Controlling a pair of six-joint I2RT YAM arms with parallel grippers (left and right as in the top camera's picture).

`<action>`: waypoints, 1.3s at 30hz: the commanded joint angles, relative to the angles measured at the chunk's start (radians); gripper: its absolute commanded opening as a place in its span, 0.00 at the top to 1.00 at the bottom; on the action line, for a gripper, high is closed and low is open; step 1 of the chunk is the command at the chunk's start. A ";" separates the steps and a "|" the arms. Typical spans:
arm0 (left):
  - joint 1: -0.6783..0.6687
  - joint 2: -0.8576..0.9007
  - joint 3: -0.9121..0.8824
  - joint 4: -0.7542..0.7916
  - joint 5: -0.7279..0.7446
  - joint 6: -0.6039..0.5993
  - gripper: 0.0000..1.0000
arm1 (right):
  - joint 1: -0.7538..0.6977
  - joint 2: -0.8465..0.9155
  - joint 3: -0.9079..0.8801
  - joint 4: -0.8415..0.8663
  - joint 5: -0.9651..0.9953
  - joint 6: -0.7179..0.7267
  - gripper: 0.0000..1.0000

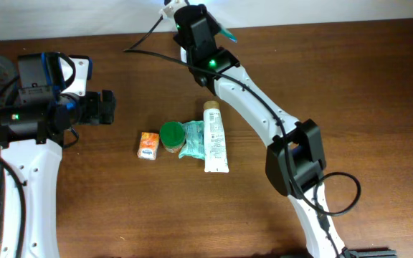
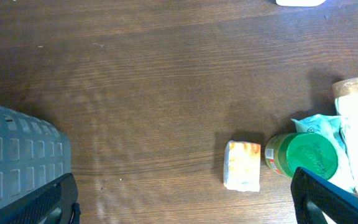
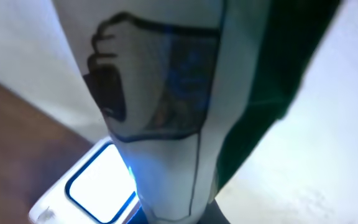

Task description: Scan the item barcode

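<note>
Bright even light, soft shadows on the table [image 1: 120,215], right wrist view blurred, glare-washed.

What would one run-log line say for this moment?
right gripper: shut on white packet above lit scanner | left gripper: open, empty | on table: orange box, green-lidded jar, tube

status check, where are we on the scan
Left pincer open, hovering near basket. Right pincer shut on white packet, held over lit scanner. Nothing between them.
</note>
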 commanded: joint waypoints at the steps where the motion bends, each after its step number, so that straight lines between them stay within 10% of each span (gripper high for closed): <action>1: 0.004 -0.002 0.008 0.001 -0.003 0.016 0.01 | 0.001 0.026 0.012 0.045 0.018 -0.122 0.96; 21: 0.005 -0.002 0.008 0.001 -0.003 0.016 0.01 | 0.012 -0.061 0.012 -0.008 -0.048 -0.014 0.96; 31: 0.004 -0.002 0.008 0.001 -0.003 0.016 0.01 | -0.230 -0.484 0.012 -0.803 -0.401 0.562 0.96; 39: 0.004 -0.002 0.008 0.001 -0.003 0.016 0.01 | -0.614 -0.513 -0.040 -1.365 -0.629 0.512 0.96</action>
